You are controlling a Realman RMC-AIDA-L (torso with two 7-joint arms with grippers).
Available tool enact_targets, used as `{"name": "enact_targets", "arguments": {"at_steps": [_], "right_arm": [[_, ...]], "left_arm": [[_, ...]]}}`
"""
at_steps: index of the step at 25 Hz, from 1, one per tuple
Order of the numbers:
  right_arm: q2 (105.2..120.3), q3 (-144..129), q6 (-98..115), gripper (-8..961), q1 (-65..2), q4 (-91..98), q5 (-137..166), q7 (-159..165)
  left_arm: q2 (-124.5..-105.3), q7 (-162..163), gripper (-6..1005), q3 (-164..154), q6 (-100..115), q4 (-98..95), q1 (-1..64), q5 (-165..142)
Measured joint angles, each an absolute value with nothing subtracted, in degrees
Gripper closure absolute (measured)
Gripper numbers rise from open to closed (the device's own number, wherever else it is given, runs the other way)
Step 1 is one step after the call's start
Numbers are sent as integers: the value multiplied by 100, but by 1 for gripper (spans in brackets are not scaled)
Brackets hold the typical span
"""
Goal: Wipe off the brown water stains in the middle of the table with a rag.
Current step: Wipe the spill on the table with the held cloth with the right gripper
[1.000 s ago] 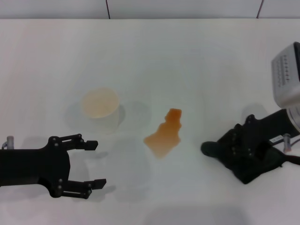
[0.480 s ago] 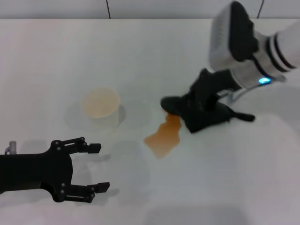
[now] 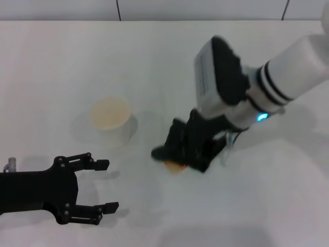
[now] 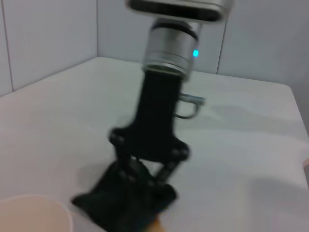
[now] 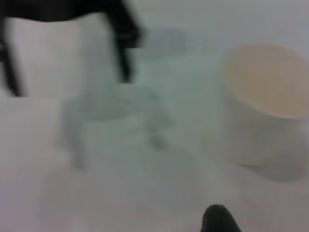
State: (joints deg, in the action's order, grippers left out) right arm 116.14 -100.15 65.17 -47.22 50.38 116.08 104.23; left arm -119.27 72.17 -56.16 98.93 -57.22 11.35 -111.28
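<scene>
A white cup (image 3: 110, 119) stands on the counter (image 3: 61, 56) to the left of my work, apart from the rag and in nothing's way; my left tool (image 3: 103, 186) rests low near the counter's front edge, its fingers spread wide and holding nothing, well apart from the cup and the stain. My right tool (image 3: 193, 141) reaches in from the right and presses the rag (image 3: 185, 146) down onto the stain (image 3: 174, 167); the head view shows only a small orange sliver of it peeking out under the rag's near edge, the rest hidden beneath cloth and arm. The left wrist view shows what the head view hides: my right tool (image 4: 145, 176) upright over the rag (image 4: 123, 203), its fingers closed into the bunched black cloth, the cup's rim (image 4: 34, 212) at the corner. The right wrist view gives the cup (image 5: 265, 104) close by and the left tool (image 5: 67, 48) beyond, blurred; a dark tip (image 5: 218, 220) at its edge I cannot identify.
</scene>
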Motion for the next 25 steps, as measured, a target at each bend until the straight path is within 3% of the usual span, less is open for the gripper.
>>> {"name": "enact_targets", "arguments": {"at_steps": [13,19,25], "right_arm": [[11544,-10162,6061,883,-4563,5229,11703,10470],[11546,-9862,5299,883,-4581,4981,12127,10440],[11605,-10317,5890,883,-4602,5102,11953,10470]], "left_arm": [[-11917,7138,106,-5591,9894,-5738,1141,-11117],[-11917,7136,105,-5589,9882,-5739,1152,-11117],[-11918,7136,105,-5589,9857,-5740,1188,-11102]]}}
